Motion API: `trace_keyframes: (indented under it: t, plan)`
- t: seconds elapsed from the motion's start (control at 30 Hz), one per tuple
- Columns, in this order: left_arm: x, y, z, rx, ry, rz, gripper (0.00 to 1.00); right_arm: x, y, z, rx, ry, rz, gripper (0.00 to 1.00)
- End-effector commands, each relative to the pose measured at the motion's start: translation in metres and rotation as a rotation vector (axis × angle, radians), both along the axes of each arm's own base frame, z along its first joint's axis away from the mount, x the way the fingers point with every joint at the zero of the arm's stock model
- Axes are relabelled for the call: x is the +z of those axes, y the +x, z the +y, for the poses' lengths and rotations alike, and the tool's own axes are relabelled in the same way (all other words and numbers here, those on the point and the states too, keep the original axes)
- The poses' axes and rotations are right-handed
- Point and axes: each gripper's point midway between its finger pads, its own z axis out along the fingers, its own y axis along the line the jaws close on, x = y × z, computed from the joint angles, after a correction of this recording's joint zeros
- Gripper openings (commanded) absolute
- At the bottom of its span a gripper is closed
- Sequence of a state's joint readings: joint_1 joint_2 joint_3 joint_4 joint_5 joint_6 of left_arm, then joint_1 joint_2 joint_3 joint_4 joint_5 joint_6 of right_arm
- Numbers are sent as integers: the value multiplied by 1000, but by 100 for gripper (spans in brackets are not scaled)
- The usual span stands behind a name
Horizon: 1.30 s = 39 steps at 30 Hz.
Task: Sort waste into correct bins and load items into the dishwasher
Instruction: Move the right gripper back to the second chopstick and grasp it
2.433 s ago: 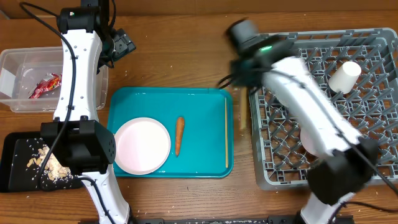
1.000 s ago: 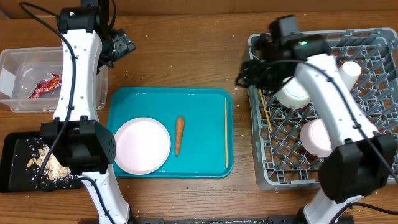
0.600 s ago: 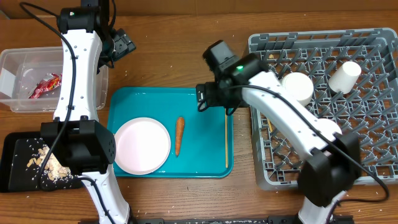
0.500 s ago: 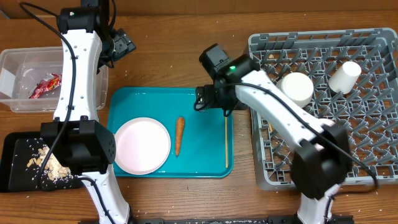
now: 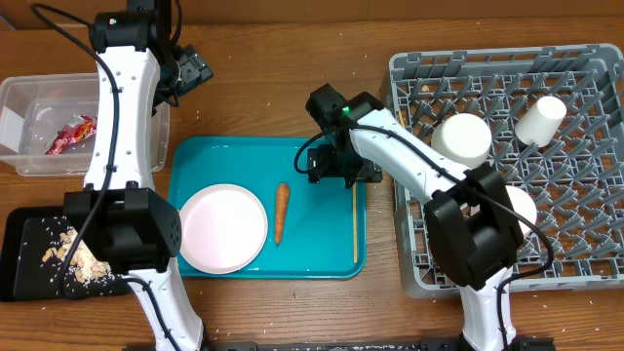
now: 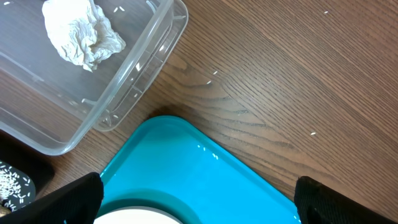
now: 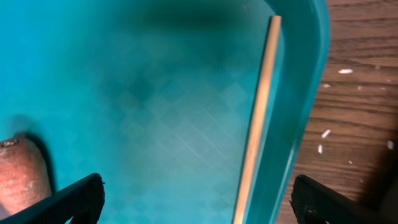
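Note:
A teal tray (image 5: 322, 255) holds a white plate (image 5: 224, 227), a carrot (image 5: 281, 212) and a wooden chopstick (image 5: 355, 210). My right gripper (image 5: 341, 168) hovers open over the tray's upper right part; in the right wrist view the chopstick (image 7: 258, 118) lies between its fingertips (image 7: 68, 202), nearer the right one, and the carrot (image 7: 22, 171) shows at the left edge. My left gripper (image 5: 192, 70) hangs open above the bare table beyond the tray's far left corner (image 6: 205, 180), with nothing in it. The grey dish rack (image 5: 585, 263) holds two white cups (image 5: 463, 139) (image 5: 542, 119) and a bowl (image 5: 520, 207).
A clear bin (image 5: 24, 161) at the left holds a red wrapper (image 5: 70, 135) and a crumpled tissue (image 6: 81, 34). A black bin (image 5: 19, 229) at the lower left holds food scraps (image 5: 68, 255). Rice grains are scattered on the wood beside the tray.
My right gripper left a wooden chopstick in the rack, opened and swung left, and now hangs over the tray. The left arm has not moved.

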<state>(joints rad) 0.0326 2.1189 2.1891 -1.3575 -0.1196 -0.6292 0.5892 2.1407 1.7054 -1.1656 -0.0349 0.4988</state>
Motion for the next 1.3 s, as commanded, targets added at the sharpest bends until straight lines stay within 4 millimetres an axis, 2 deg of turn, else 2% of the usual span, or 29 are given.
trace_keyframes:
  t: [0.0,0.27,0.5,0.53,0.6,0.8,0.87,0.93,1.03,1.17,1.27]
  plan:
    - [16,-3,-3,3,-3,-38,100,-8,2,6,-11,15,16,98]
    - [16,-3,-3,3,-3,-38,100,-28,-3,7,-29,30,39,98]
    - [16,-3,-3,3,-3,-38,100,-46,-15,0,-30,14,66,96]
    - [16,-3,-3,3,-3,-38,100,-47,-16,-1,-30,12,70,93]
    - [16,-3,-3,3,-3,-38,100,-49,-19,-3,-30,5,80,80]
    - [16,-3,-3,3,-3,-38,100,-48,-21,-3,-31,5,89,34]
    - [16,-3,-3,3,-3,-38,100,-43,-22,-1,-31,15,101,13]
    - [16,-3,-3,3,-3,-38,100,-34,-17,0,-38,18,101,4]
    - [16,-3,-3,3,-3,-38,100,-18,-7,-1,-51,29,85,4]
    - [16,-3,-3,3,-3,-38,100,17,12,-5,-62,46,41,4]
    - [16,-3,-3,3,-3,-38,100,55,31,-33,-85,-34,-37,4]
